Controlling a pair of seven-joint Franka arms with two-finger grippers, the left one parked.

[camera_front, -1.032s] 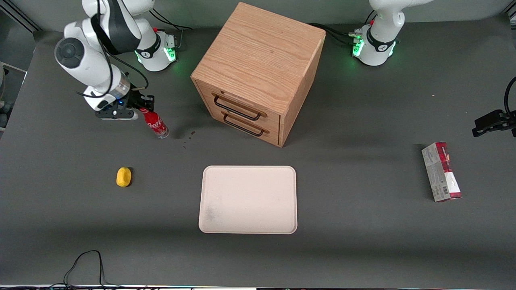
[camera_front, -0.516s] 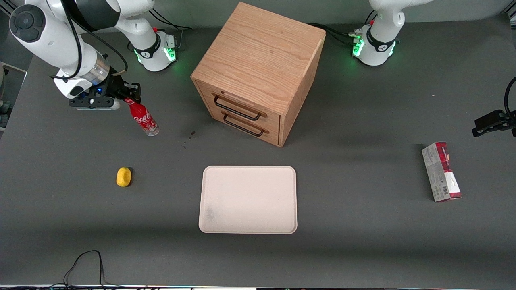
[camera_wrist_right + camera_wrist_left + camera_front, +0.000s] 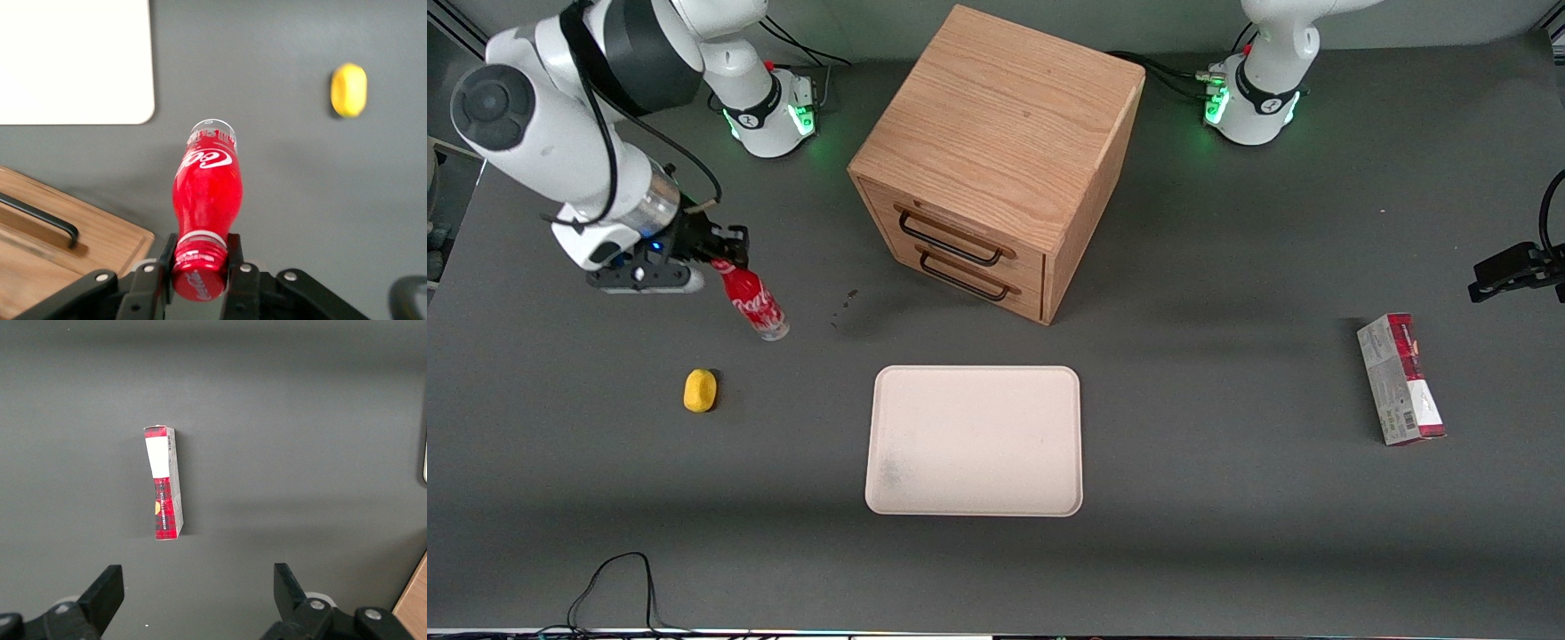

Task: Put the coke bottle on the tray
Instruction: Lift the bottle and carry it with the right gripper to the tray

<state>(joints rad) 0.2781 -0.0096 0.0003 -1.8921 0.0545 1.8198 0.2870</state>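
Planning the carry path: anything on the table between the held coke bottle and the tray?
Nothing: front view shows bare table between the coke bottle, held by the gripper, and the tray.

My tool (image 3: 725, 258), clamped on the coke bottle's (image 3: 754, 303) cap, hangs over bare desk (image 3: 1227, 551) toward the working arm's end. The stretch of desk between bottle and tray (image 3: 974, 441) lies open. The wooden drawer cabinet (image 3: 996, 160) stands farther from the front camera than the tray, and the yellow lemon-like piece (image 3: 700, 390) lies apart from that stretch.
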